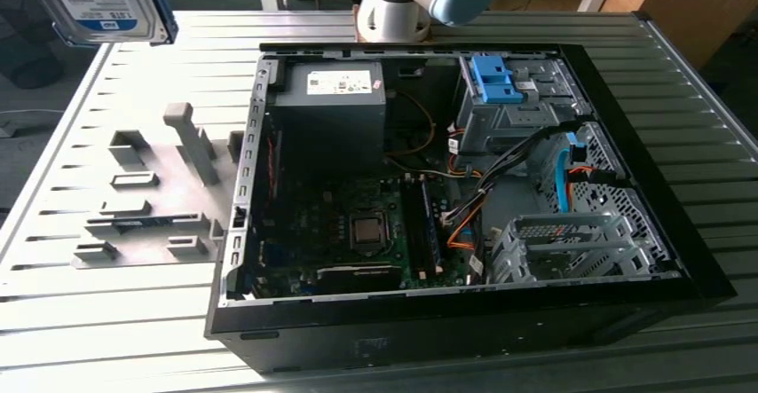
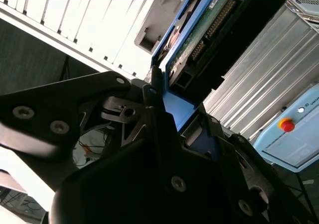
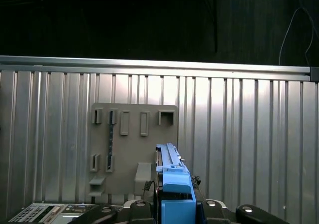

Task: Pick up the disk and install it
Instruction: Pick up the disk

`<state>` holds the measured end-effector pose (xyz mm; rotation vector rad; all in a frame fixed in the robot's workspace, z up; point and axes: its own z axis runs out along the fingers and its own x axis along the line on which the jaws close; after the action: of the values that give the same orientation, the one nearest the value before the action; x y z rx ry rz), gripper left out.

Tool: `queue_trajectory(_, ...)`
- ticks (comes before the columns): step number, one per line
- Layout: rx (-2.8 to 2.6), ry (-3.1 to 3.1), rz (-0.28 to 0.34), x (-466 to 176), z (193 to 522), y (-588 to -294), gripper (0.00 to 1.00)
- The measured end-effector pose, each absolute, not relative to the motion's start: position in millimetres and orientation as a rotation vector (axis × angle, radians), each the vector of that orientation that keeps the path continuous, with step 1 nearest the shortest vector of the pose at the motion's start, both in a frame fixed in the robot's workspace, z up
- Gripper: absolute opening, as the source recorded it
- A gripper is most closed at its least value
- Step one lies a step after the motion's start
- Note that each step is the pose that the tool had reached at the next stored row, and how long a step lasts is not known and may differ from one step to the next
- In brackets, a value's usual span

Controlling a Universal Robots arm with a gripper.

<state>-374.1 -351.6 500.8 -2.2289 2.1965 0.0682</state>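
Note:
The disk (image 1: 101, 3) hangs in the air at the exterior view's upper left, its silver face and white-and-blue label turned toward the camera, clear of the table. In the second wrist view my gripper (image 2: 174, 109) is shut on the disk (image 2: 199, 35), black fingers (image 2: 154, 92) clamping its blue carrier frame beside the green circuit board. In the first wrist view the disk (image 3: 174, 184) stands edge-on between the gripper's black parts (image 3: 174, 206), above the slatted table.
An open computer case (image 1: 663, 189) lies on the slatted metal table (image 1: 119, 322), with an empty metal drive cage (image 1: 569, 247), a bare blue bracket (image 1: 495, 78) and a grey box (image 1: 337, 91) inside. A grey fixture plate (image 1: 154, 198) sits to the exterior view's left of the case.

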Motion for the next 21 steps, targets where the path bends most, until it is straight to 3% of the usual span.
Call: queue_trajectory(21,-2.229,2.197,0.068,-360,501,-357,0.37)
